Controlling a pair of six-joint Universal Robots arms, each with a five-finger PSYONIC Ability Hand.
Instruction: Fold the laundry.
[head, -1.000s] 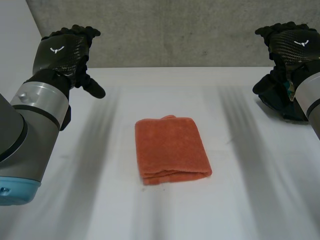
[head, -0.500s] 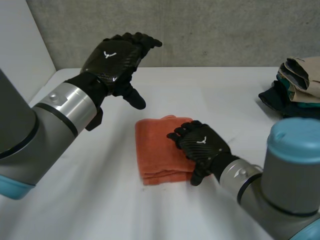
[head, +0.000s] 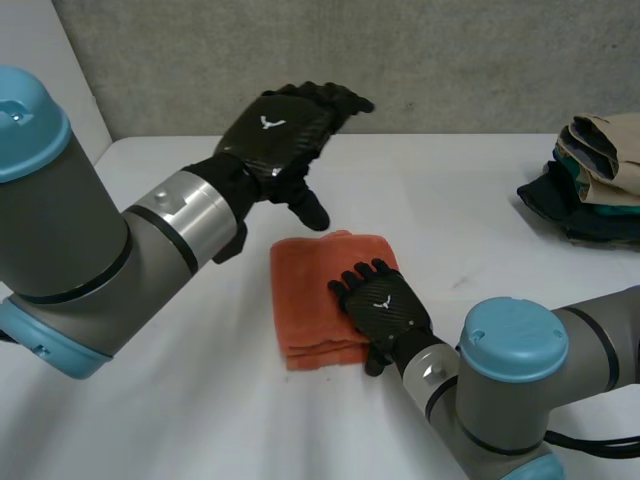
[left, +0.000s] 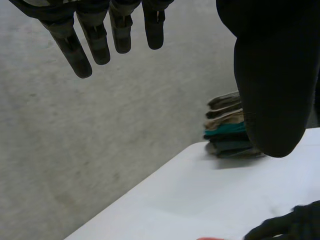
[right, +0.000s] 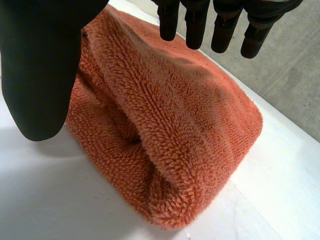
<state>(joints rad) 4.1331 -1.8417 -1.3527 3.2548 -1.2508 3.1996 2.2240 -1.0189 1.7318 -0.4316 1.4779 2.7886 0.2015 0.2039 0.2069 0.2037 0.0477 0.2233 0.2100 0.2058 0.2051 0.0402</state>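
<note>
Hovering right hand (head: 385, 305), fingers straight, over folded orange towel (head: 305, 290), probably to grab it; left hand (head: 275, 130) spread, moving.

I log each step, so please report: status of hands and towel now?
Left hand open, raised beyond towel. Right hand open, over folded orange towel. Clothes pile apart, far right.

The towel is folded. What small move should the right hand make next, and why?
Probably ease the right hand down and close it round the orange towel: its fingers are straight over the folded bundle, thumb off one side, gripping nothing. A stack of folded clothes sits off to the robot's right, a likely place for it.
</note>
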